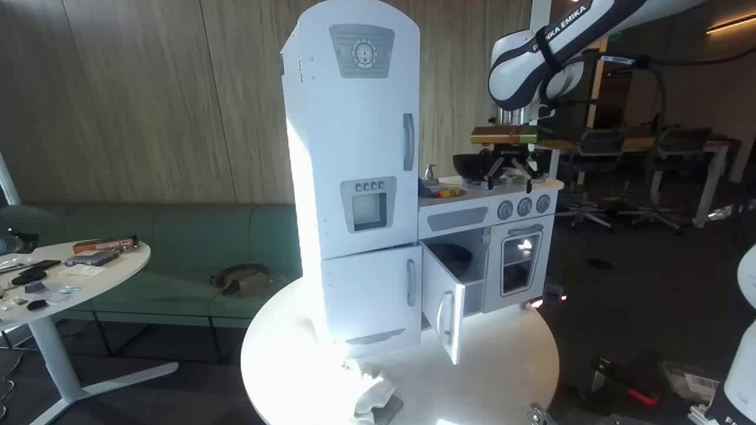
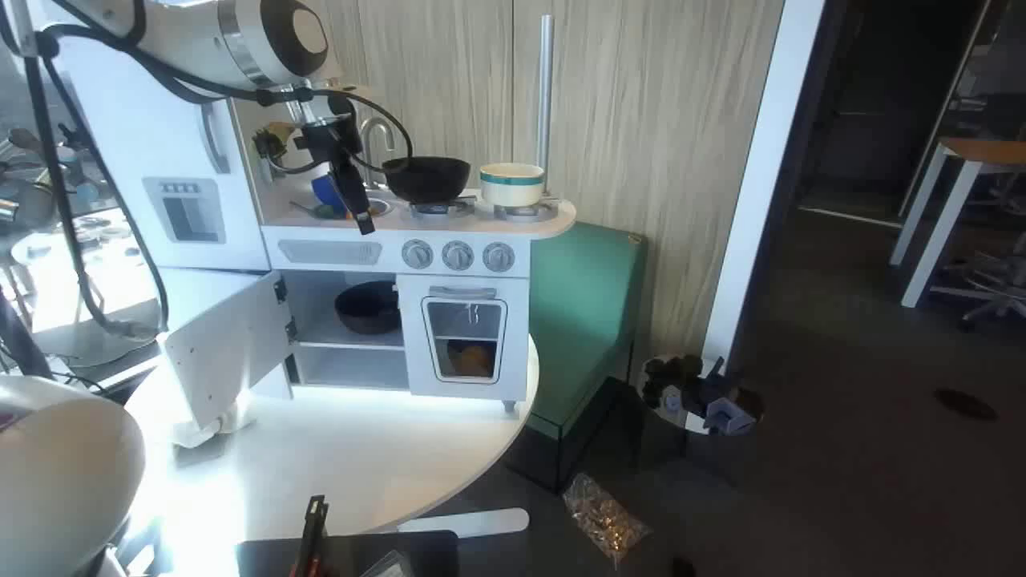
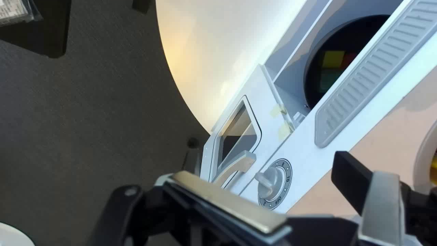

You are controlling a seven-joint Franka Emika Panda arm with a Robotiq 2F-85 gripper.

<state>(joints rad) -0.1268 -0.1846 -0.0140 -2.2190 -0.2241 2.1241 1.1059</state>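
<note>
My gripper (image 1: 509, 184) hangs fingers-down at the front edge of the toy kitchen's counter (image 2: 553, 224), jaws apart with nothing between them. In an exterior view, one fingertip (image 2: 366, 224) shows before the control panel, left of the knobs (image 2: 457, 255). A black finger pad (image 3: 350, 177) is over the counter in the wrist view, near a stove knob (image 3: 271, 184). Behind the gripper a black wok (image 2: 429, 180) stands on a burner, beside a white pot (image 2: 513, 188) with a green band. Inside the cabinet sits a dark bowl (image 2: 369, 308); yellow and red patches show in it.
The cabinet door (image 1: 446, 313) stands ajar, swung outward; the oven door (image 3: 259, 136) is closed. A tall toy fridge (image 1: 354, 136) rises beside the counter. The sink holds colourful items (image 1: 447, 193). Everything stands on a round white table (image 1: 484, 378). A cloth (image 1: 373, 389) lies in front.
</note>
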